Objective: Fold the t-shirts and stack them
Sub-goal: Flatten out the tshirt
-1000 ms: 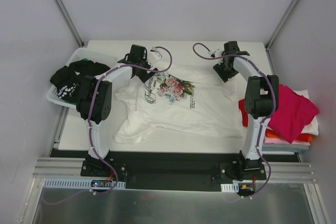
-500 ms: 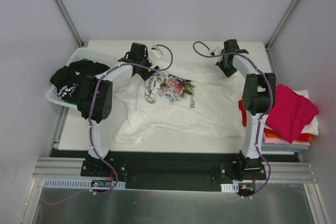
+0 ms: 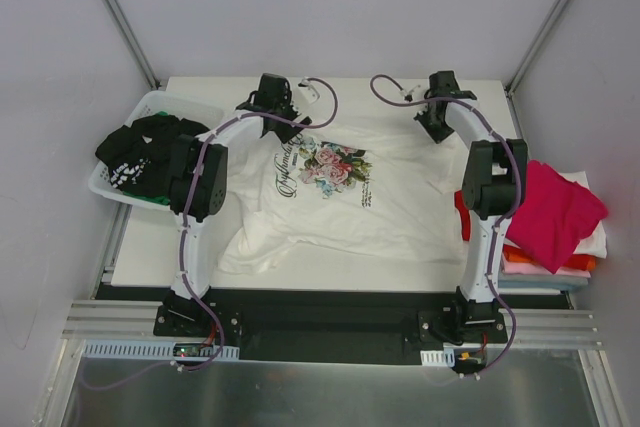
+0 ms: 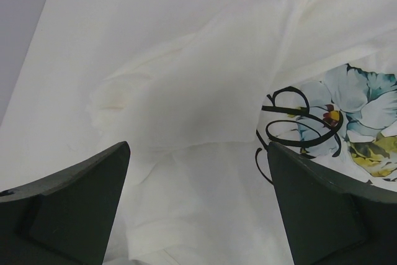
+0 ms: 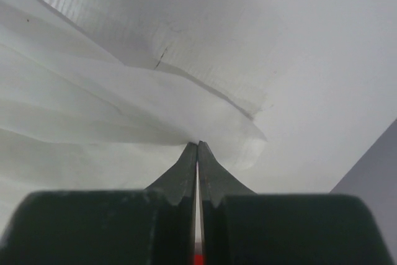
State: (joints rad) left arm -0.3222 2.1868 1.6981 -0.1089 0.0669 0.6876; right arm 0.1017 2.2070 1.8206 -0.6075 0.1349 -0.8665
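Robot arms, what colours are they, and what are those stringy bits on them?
Both the left arm and right arm have white tube-like links with chunky black joints. Thin purple cables loop along each. The left gripper and right gripper have dark wedge-shaped fingers; a red spot shows between the right one's.
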